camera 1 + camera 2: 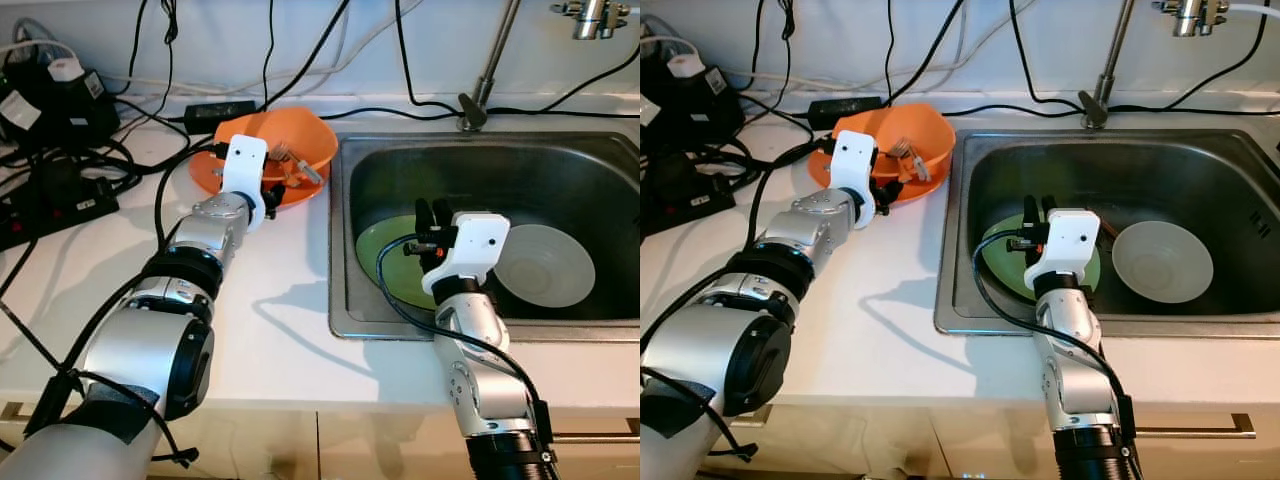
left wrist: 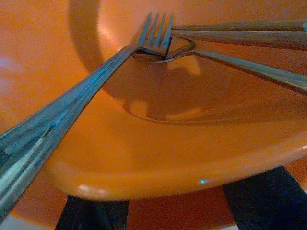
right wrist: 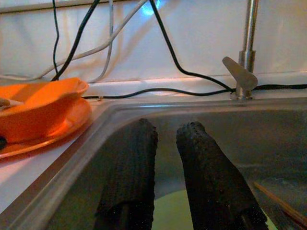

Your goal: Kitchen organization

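Left wrist view: left gripper noses up to the orange bowl, fingers spread under its rim, fork handle running toward it; right gripper hangs slightly parted over the sink.

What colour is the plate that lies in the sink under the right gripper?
The plate is green, seen best in the left eye view, beside a white bowl.

Head cameras look down on counter and sink (shared); wrist cameras sit close along their claws.
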{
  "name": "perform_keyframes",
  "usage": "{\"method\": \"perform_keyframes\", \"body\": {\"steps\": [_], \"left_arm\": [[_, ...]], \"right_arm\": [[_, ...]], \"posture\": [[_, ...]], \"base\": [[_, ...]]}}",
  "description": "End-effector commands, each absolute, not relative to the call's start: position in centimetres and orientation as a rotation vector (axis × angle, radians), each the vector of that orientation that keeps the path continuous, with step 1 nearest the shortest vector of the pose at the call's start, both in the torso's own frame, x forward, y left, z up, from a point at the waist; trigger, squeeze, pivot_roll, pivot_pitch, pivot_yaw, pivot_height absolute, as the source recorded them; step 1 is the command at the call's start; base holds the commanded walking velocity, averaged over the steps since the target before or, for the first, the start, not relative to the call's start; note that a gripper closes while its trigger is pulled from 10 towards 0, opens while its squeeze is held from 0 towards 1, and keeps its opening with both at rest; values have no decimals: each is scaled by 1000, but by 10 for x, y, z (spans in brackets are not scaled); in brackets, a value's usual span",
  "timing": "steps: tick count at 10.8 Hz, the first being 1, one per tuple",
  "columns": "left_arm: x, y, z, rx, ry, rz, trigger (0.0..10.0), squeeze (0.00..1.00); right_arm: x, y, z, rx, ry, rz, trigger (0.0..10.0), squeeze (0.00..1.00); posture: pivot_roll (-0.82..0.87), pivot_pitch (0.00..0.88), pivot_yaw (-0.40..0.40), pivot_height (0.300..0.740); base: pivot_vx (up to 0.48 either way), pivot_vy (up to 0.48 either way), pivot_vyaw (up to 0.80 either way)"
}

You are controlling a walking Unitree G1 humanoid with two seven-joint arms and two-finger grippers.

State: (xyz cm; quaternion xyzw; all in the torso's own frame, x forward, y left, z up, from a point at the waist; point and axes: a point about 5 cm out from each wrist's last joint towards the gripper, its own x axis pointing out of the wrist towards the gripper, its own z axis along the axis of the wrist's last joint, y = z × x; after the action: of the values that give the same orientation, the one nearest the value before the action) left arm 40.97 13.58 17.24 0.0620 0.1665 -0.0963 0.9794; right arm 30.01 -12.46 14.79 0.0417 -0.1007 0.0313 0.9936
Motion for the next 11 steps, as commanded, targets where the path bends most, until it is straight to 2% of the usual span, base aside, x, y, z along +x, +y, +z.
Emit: {"method": "perform_keyframes", "body": {"steps": [1, 4, 5, 8, 9, 11], "left_arm": [[401, 142, 150, 127, 431, -200, 10000, 0], [385, 155, 140, 89, 455, -180, 10000, 0], [369, 157, 141, 79, 440, -164, 10000, 0], [344, 155, 141, 59, 432, -153, 10000, 0], [321, 158, 145, 51, 443, -138, 10000, 0], [300, 164, 153, 49, 456, -107, 10000, 0]], "right_arm": [[298, -125, 127, 100, -113, 51, 10000, 0], [304, -122, 130, 106, -116, 65, 10000, 0], [307, -120, 130, 107, -119, 75, 10000, 0], [310, -118, 131, 110, -121, 86, 10000, 0], [314, -116, 133, 110, -126, 97, 10000, 0], [318, -116, 134, 111, -133, 102, 10000, 0]], "posture": [[97, 71, 101, 740], [132, 51, 93, 740], [138, 47, 88, 740], [158, 37, 77, 740], [167, 27, 74, 740], [175, 18, 72, 740]], "base": [[0, 0, 0], [0, 0, 0], [0, 0, 0], [0, 0, 0], [0, 0, 0], [0, 0, 0]]}}
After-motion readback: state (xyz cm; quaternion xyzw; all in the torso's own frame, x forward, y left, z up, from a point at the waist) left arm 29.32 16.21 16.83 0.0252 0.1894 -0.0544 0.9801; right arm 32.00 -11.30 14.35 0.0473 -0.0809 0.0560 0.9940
